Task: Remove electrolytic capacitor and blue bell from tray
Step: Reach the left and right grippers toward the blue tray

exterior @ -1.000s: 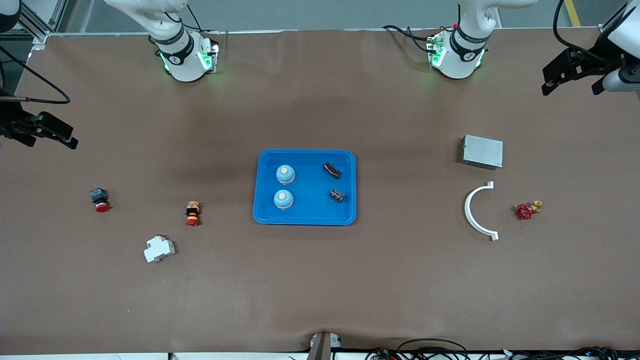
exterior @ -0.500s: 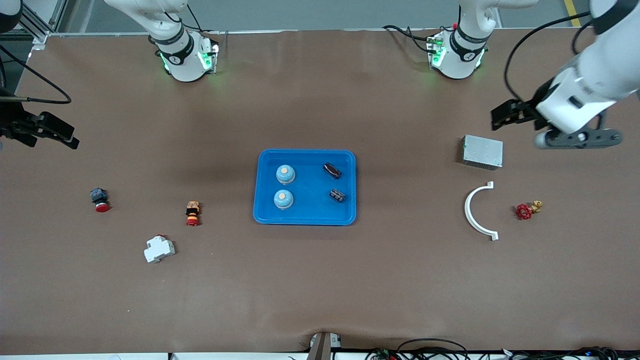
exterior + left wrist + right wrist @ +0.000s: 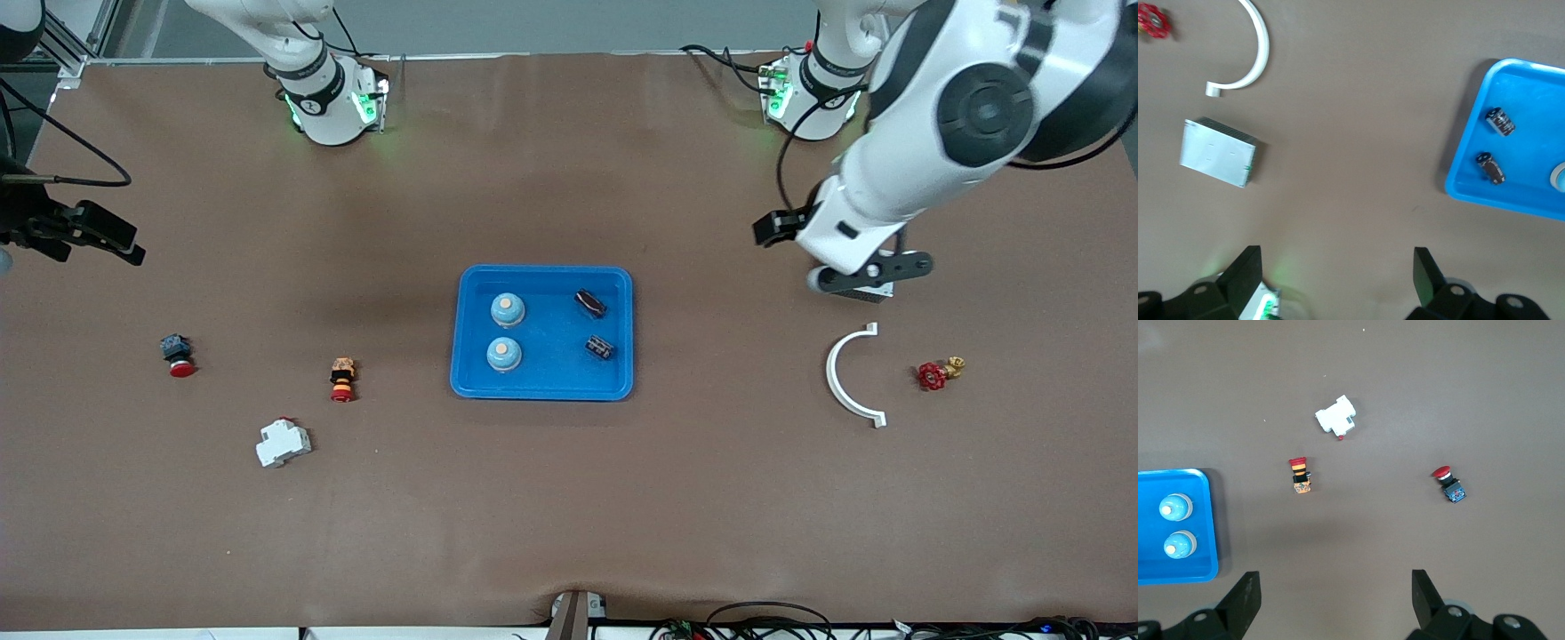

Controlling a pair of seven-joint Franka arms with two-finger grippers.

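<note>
Front view: on the brown tabletop (image 3: 622, 498), a shallow blue plastic tray (image 3: 541, 389) holds two pale blue domed bells (image 3: 507, 309) and two small dark cylindrical capacitors (image 3: 590, 302).

Left wrist view: the left claw (image 3: 1338, 273), fingers spread, hangs over bare tabletop between the tray and a grey metal box (image 3: 1217, 153).

Right wrist view: the right claw (image 3: 1336, 595), likewise spread wide, waits near the tabletop's end.

no text, label, brand or number can be read on anything.
</note>
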